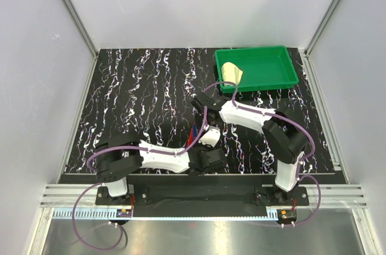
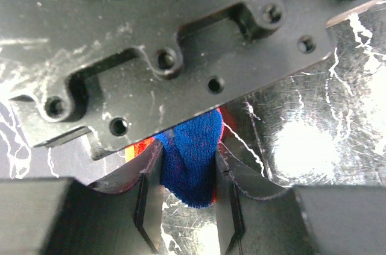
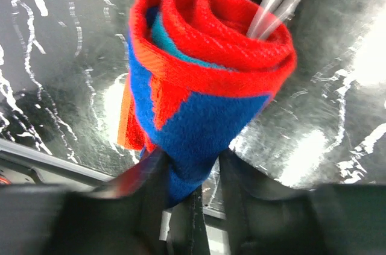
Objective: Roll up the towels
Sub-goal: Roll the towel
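The left arm [image 1: 160,158] and right arm [image 1: 247,116] meet low; left fingers [image 2: 146,204] and right fingers [image 3: 151,204] pinch the rolled red-and-blue cloth towel [image 3: 205,74], long axis pointing away from the right fingers.

— Towels?
— Two. One red towel [image 3: 205,86], rolled, inside the left gripper [image 2: 187,207] and the right gripper [image 3: 193,188] alike; one pale yellow towel [image 1: 230,72], well beyond the right gripper.
— Grippers, then?
— Two, one per arm; two arms [image 1: 163,158]; two fingers [image 2: 229,207] each.
— Trays?
— One green tray [image 1: 265,86], well apart from both grippers, around the pale yellow towel.
— Tables?
— One black marbled table [image 1: 139,98] under both grippers.
— Cables?
— Two purple cables [image 1: 78,213], one behind each gripper.
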